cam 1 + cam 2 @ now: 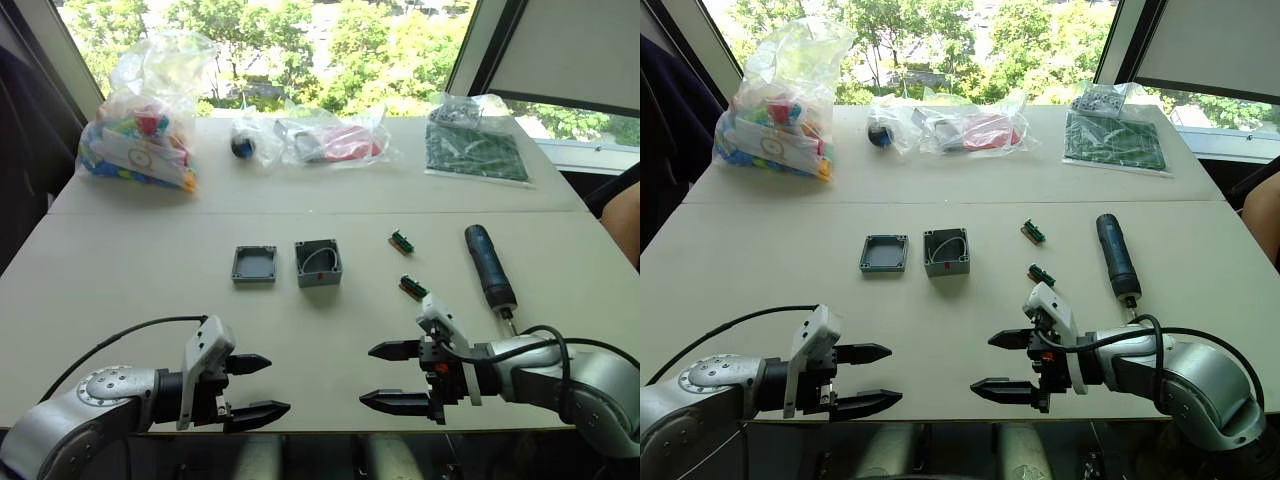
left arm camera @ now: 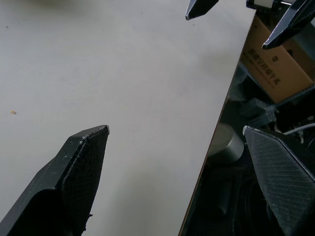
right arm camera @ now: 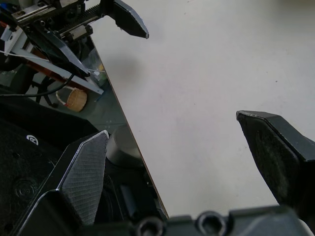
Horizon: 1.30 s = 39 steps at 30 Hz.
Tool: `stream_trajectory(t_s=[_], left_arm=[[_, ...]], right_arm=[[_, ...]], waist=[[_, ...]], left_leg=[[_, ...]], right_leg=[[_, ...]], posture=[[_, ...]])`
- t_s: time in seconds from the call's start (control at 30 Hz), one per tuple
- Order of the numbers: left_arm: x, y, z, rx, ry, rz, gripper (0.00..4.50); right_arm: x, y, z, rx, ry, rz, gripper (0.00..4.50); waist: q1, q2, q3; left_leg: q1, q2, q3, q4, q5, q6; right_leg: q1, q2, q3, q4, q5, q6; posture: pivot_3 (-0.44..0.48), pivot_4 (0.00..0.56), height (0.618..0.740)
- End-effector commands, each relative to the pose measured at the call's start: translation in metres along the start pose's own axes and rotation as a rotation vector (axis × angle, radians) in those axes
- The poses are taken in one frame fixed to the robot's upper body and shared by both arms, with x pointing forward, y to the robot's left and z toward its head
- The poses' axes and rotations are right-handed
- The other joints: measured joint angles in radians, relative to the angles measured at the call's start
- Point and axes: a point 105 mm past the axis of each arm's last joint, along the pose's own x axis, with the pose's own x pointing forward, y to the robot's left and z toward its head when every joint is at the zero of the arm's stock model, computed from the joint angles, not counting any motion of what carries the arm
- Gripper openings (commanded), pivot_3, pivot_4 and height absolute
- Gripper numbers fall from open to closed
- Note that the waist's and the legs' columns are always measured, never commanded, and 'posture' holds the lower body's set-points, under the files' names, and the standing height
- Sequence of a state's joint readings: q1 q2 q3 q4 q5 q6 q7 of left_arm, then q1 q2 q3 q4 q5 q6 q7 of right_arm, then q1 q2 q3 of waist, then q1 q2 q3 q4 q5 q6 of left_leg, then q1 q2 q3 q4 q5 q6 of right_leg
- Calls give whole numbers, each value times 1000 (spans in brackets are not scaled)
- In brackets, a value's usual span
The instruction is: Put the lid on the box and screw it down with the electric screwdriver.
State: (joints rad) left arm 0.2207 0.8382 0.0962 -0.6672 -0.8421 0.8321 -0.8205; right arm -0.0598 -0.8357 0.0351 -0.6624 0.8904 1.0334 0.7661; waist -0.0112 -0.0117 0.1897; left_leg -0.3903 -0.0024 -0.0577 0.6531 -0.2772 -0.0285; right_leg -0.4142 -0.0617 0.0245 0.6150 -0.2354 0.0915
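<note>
Currently, your left end effector (image 1: 258, 387) and right end effector (image 1: 392, 375) both released, empty, low over the near bench (image 1: 140, 270) edge, lid (image 1: 254, 264) just beside box (image 1: 318, 262), electric screwdriver (image 1: 489, 265) well apart.

From my remote station this reads as a lab or test workroom: a plain pale desk (image 1: 150, 270) set against big windows (image 1: 300, 50) with trees outside, clear bags of coloured parts (image 1: 140, 130) and green circuit boards (image 1: 477, 150) along the far edge, and a cardboard carton (image 2: 275, 69) stored below the near edge.
</note>
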Motion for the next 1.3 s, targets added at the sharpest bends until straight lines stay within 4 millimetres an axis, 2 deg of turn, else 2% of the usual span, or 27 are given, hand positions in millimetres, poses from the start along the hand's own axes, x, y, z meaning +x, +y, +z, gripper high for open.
stream_trajectory(t_s=[0.03, 0.5, 0.67, 0.73, 0.83, 0.97, 1.03, 1.1, 1.2, 1.23, 1.3], left_arm=[[-2, -1, 6, 19, -18, 11, 4500], [-4, -2, 11, -5, -58, 9, 4500], [-7, 8, 8, 6, -38, 79, 4500], [-12, 16, 13, -6, -41, 107, 4500], [-37, 47, 43, 23, -75, 223, 4500], [-56, 68, 85, 164, -57, 265, 4500], [-57, 80, 122, 333, -10, 272, 4500], [-45, 87, 155, 501, 41, 259, 4500], [-8, 79, 186, 597, 54, 109, 4500], [10, 77, 190, 646, 81, 49, 4500], [33, 76, 185, 721, 160, -30, 4500]], right_arm=[[2, 6, 7, -31, -18, 27, 4471], [5, 5, 10, -24, -35, 44, 4471], [6, 4, 4, -11, -14, 40, 4471], [4, 0, 9, -26, -20, 20, 4471], [-3, -8, 26, -21, -58, -11, 4471], [-8, -12, 40, -60, -78, -22, 4471], [-6, -11, 56, -109, -114, -17, 4471], [-1, -10, 69, -156, -149, -23, 4471], [2, -14, 78, -197, -188, -68, 4471], [3, -18, 79, -203, -204, -100, 4471], [5, -25, 78, -206, -222, -154, 4471]], waist=[[0, 0, 0], [0, 0, 0], [0, 0, 0], [0, 0, 0], [0, -1, 1], [1, -2, 2], [3, -2, 2], [2, -3, 2], [4, -3, 2], [5, -3, 2], [6, -3, 2]], left_leg=[[0, 0, 0, 0, 0, 0], [0, 0, 0, 0, 0, 0], [1, 0, 0, 0, 0, 0], [1, 0, 0, 1, 0, 0], [1, 0, 0, 1, 0, 0], [0, 3, -4, 7, 0, 0], [-1, 3, -3, 8, 0, 0], [-2, 2, -3, 10, 0, 0], [-1, 2, -2, 9, 0, 0], [-2, 1, -2, 9, 0, 0], [-3, 0, -2, 9, 0, 0]], right_leg=[[0, 0, 0, 0, 0, 0], [0, 0, 0, 1, 0, 0], [0, 0, 0, 1, 0, 0], [0, 0, 0, 1, 0, 0], [0, 0, 0, 3, 0, 0], [1, 5, -2, 5, 0, 0], [1, 5, -2, 4, 0, 0], [0, 5, -2, 4, 1, -2], [3, 5, -1, 2, 3, -3], [4, 4, -1, 2, 2, -2], [4, 3, 0, 1, 1, 1]], posture=[[0, 150, 740], [0, 150, 740], [0, 150, 740], [0, 150, 740], [0, 150, 740], [0, 150, 740], [0, 150, 740], [0, 150, 740], [0, 150, 740], [0, 150, 740], [0, 150, 740]])
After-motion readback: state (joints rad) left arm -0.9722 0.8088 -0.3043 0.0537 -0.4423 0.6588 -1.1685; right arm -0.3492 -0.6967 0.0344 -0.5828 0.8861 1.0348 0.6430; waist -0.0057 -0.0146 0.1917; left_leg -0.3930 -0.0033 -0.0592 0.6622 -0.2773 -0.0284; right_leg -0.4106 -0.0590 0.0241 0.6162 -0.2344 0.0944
